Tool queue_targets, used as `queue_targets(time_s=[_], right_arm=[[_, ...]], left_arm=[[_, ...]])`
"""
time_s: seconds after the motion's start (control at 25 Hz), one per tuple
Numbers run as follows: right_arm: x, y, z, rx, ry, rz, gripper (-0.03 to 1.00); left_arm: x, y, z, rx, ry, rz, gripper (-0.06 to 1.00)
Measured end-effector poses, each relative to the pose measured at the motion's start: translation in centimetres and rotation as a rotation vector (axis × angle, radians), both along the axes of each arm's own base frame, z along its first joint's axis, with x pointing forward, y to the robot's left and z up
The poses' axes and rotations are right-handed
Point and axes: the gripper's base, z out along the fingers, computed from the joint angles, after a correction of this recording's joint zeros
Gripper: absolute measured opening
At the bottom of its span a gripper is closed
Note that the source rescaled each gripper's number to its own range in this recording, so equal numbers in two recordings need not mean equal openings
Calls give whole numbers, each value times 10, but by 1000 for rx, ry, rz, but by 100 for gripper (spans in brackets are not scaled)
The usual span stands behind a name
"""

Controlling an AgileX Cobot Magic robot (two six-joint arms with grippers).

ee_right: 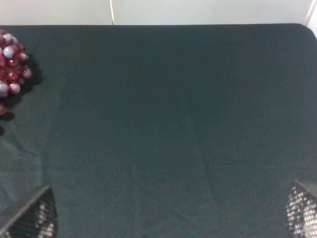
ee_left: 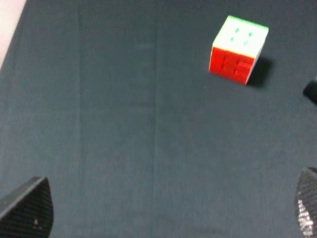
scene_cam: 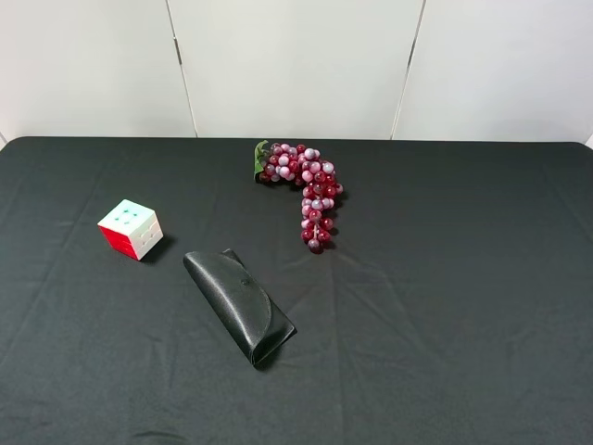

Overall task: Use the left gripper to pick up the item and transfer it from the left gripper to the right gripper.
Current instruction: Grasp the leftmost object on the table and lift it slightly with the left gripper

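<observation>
Cube (scene_cam: 131,228) rests on the tabletop (scene_cam: 445,324) near the glasses case (scene_cam: 239,305), apart from it; left tool (ee_left: 166,208) spread wide, right tool (ee_right: 166,213) spread wide as well.

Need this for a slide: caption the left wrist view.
Left gripper, jaws open, hovers over the black cloth with the puzzle cube lying clear of them.

The left gripper (ee_left: 168,210) is cropped by the frame edge to two mesh-textured fingertips (ee_left: 27,210), wide apart, and the right gripper (ee_right: 171,213) likewise. Near the puzzle cube (ee_left: 233,62), the black glasses case (ee_left: 312,91) shows only as a blurred dark sliver. The cube's underside and far faces are hidden. The red grape bunch (ee_right: 12,64) is cut off mid-cluster in the right wrist view.
</observation>
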Motion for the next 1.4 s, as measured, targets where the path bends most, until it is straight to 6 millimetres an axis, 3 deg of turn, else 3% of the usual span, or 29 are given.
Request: queue_targets(time_s=[0.32, 0.56, 0.8, 1.4], right_arm=[[0, 0, 0, 0, 0, 0, 100], [0, 0, 0, 0, 0, 0, 100], [0, 0, 0, 0, 0, 0, 100], [0, 0, 0, 0, 0, 0, 100]], left_arm=[[47, 0, 44, 0, 185, 1, 100], [99, 0, 53, 2, 333, 0, 100], [156, -3, 40, 7, 471, -44, 100], [269, -37, -35, 63, 660, -227, 100]])
